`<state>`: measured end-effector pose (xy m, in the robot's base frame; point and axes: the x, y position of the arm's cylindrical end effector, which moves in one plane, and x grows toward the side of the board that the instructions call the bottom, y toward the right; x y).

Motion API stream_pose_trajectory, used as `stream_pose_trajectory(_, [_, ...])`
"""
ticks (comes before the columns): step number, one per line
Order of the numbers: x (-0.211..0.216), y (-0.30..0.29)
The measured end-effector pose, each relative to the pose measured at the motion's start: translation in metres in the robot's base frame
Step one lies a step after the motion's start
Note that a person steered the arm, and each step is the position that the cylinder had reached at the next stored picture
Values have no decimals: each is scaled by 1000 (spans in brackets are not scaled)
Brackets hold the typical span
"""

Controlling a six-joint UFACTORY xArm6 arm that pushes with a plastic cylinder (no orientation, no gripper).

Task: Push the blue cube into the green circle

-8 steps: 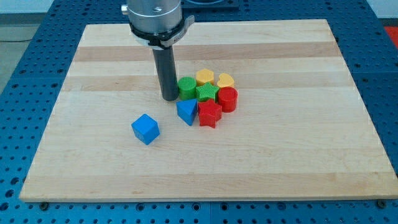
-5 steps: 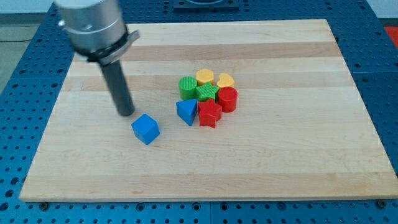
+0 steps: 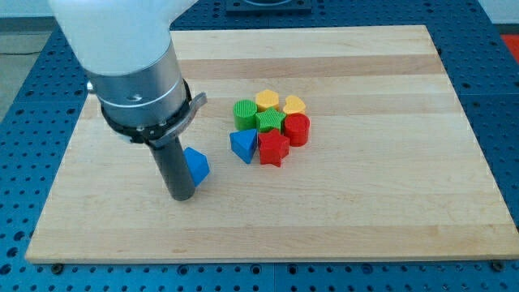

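Note:
The blue cube [image 3: 197, 165] sits left of the block cluster, partly hidden behind my rod. My tip [image 3: 182, 195] rests on the board just below and left of the cube, close against its lower left side. The green circle [image 3: 243, 113] is a round green block at the upper left of the cluster, up and to the right of the cube. The arm's grey body covers the board's upper left.
The cluster also holds a green star [image 3: 270, 122], a blue triangle [image 3: 242, 146], a red star [image 3: 273, 149], a red cylinder [image 3: 297, 129], a yellow hexagon [image 3: 267, 100] and a yellow heart [image 3: 293, 105]. The wooden board [image 3: 381, 162] lies on a blue perforated table.
My tip has swept from beside the green circle leftward, then down to the cube's lower left. The blue cube stands about where it was, now partly hidden.

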<state>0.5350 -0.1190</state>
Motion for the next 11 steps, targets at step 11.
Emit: stream_pose_trajectory(11, [-76,22])
